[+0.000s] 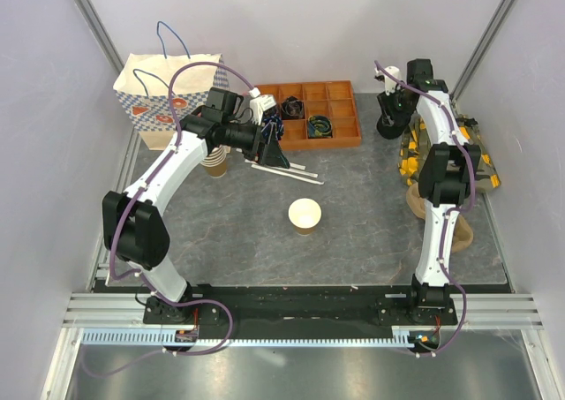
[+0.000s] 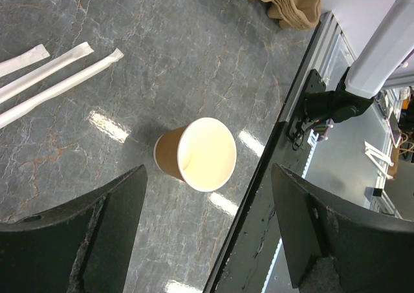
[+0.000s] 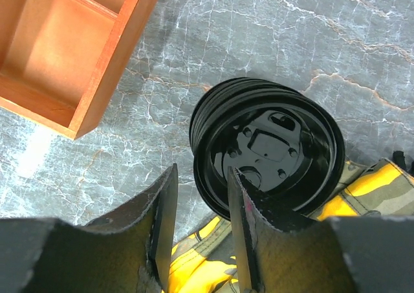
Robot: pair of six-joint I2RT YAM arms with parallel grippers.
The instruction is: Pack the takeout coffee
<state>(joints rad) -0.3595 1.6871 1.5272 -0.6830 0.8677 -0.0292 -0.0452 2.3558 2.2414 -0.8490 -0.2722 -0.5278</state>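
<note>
The kraft paper cup (image 1: 305,215) stands upright and lidless in the middle of the table, cream inside (image 2: 206,154). My left gripper (image 1: 274,153) hangs open above the table behind and left of the cup; in the left wrist view its fingers (image 2: 208,199) stand wide apart, with the cup just beyond them. A stack of black lids (image 1: 388,124) sits at the back right. My right gripper (image 1: 389,107) is down on that stack, closing: the near rim of the top lid (image 3: 268,144) runs between the two fingers (image 3: 202,173), with a gap showing at the left one.
A patterned paper bag (image 1: 163,95) stands at the back left, with stacked lidless cups (image 1: 216,163) in front of it. An orange compartment tray (image 1: 309,113) is at the back. Wrapped straws (image 1: 284,170) lie nearby. Yellow camouflage fabric (image 1: 446,153) and brown paper carriers (image 1: 441,215) fill the right side.
</note>
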